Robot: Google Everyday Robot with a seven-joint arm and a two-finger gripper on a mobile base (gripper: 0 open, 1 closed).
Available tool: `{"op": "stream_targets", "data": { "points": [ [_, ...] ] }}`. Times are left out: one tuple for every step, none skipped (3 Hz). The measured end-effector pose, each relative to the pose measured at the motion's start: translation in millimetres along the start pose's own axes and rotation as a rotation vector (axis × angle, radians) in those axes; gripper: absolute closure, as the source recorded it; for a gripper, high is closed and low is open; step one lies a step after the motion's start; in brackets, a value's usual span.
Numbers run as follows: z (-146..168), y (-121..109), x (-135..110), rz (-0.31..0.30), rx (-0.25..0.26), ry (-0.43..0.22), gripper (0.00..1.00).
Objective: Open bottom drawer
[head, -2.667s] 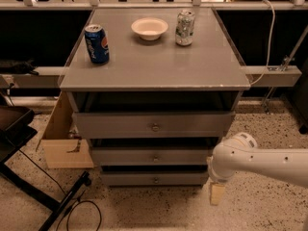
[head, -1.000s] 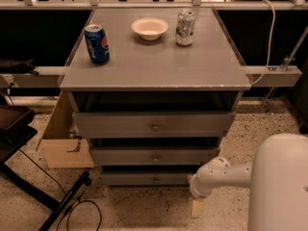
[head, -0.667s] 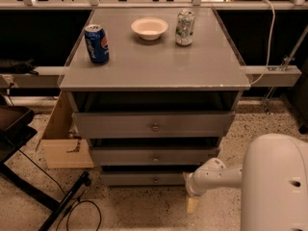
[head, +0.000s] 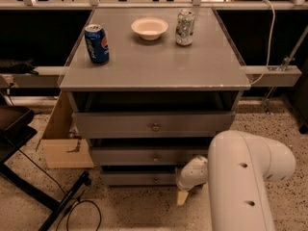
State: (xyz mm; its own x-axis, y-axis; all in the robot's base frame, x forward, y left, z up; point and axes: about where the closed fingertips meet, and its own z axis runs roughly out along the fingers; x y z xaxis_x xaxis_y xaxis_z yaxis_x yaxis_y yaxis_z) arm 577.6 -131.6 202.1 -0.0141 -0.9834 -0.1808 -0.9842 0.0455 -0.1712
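The bottom drawer (head: 139,178) is the narrowest grey front at the foot of the cabinet, with a small round metal knob (head: 155,180). It sits flush under the mid-sized drawer (head: 144,156) and the widest top drawer (head: 153,124). My gripper (head: 183,196) hangs low at the drawer's right end, just in front of it and near the floor, to the right of the knob. My white arm (head: 245,177) fills the lower right and hides the cabinet's right lower corner.
On the cabinet top (head: 154,61) stand a blue soda can (head: 96,43), a white bowl (head: 149,28) and a silver can (head: 185,27). A cardboard box (head: 62,138) stands at the cabinet's left. A black stand and cable (head: 67,201) lie on the floor at the left.
My arm has swung left and closer to the camera. The gripper has moved down and left to the bottom drawer's right end. The drawers have not moved.
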Motion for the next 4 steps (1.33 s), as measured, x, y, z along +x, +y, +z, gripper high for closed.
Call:
{"op": "stream_targets", "data": {
  "points": [
    [14.7,-19.7,-7.9,0.004,0.025,0.022,0.0],
    [32.2,-19.6,-9.6,0.03,0.016,0.038,0.18],
    [42.4,2.4,8.2,0.06,-0.018,0.07,0.41],
    [36.8,6.4,15.2,0.069,-0.024,0.084,0.72]
  ]
}}
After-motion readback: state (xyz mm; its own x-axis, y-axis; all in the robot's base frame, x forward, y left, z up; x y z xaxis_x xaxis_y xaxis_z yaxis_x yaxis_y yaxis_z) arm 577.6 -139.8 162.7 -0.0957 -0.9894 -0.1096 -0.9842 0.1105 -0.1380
